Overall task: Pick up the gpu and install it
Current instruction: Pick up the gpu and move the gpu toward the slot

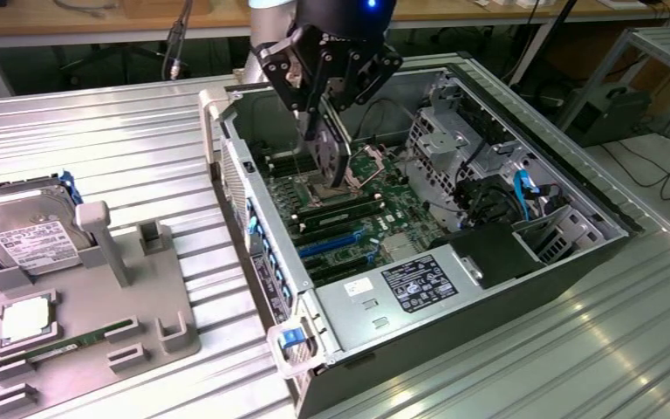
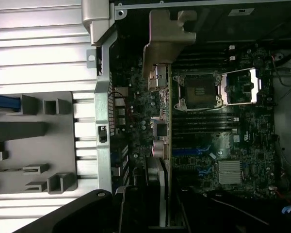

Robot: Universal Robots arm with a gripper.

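Silver metal forms the end bracket (image 2: 167, 43) of the gpu (image 1: 332, 155), which is held edge-down in the open side of the computer case (image 1: 463, 349), above the motherboard (image 1: 376, 218). The gripper (image 1: 324, 109) is clamped on the card's upper edge. Pick-up is judged complete. Installation is judged outstanding: the card is not yet seated in the blue expansion slots (image 1: 332, 241). Outside the case, a hard drive (image 1: 32, 237) is carried on a grey fixture (image 1: 137, 323).

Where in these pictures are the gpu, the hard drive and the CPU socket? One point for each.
gpu (image 1: 332, 157): exterior view, on its dark broad face.
hard drive (image 1: 35, 237): exterior view, on its white label.
CPU socket (image 2: 200, 89): wrist view, on its dark middle.
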